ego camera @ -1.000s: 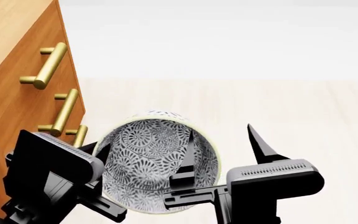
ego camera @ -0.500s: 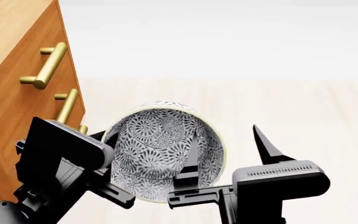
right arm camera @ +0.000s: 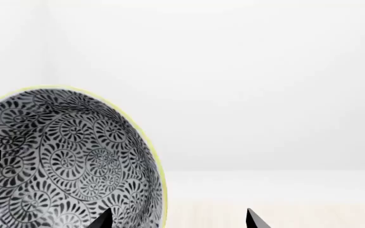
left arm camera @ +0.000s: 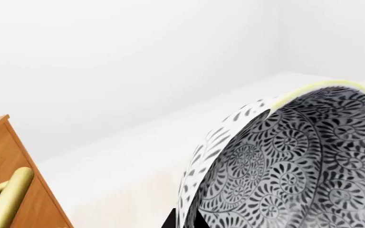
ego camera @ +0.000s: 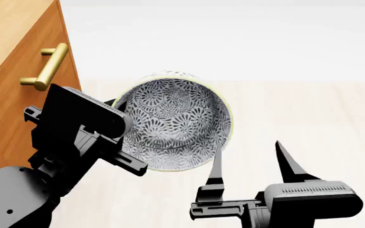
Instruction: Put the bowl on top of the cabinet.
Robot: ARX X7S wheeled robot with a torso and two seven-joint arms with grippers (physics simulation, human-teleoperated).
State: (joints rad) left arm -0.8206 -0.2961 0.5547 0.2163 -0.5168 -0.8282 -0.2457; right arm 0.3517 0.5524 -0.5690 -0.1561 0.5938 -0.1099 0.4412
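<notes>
A pale, smooth floor (ego camera: 309, 109) of light wood tone is seen stretching back to a plain white wall, with no seam or texture to be made out on the wall. The left of the head view is filled by the cabinet (ego camera: 11, 71), a large orange-brown block of grained wood with a lighter top, its front carrying a brass-gold cylindrical bar handle (ego camera: 46, 66) on two short posts; the same cabinet and handle are caught at the edge of the left wrist view. Beside the cabinet front, below its top, the bowl (ego camera: 173, 118) is held in the air, tilted so that its opening is turned toward the head camera. It is a deep round ceramic vessel, white with dense dark-grey floral medallions inside and out and a pale yellowish rim, and nothing is contained in it. The left gripper (ego camera: 129, 159), black and blocky, is clamped on the bowl's rim at its lower left edge, one finger being seen against the outer wall in the left wrist view. The right gripper (ego camera: 254, 164) is released, its two pointed black fingers (ego camera: 288, 164) spread apart below the bowl; one fingertip is just beside the rim.
</notes>
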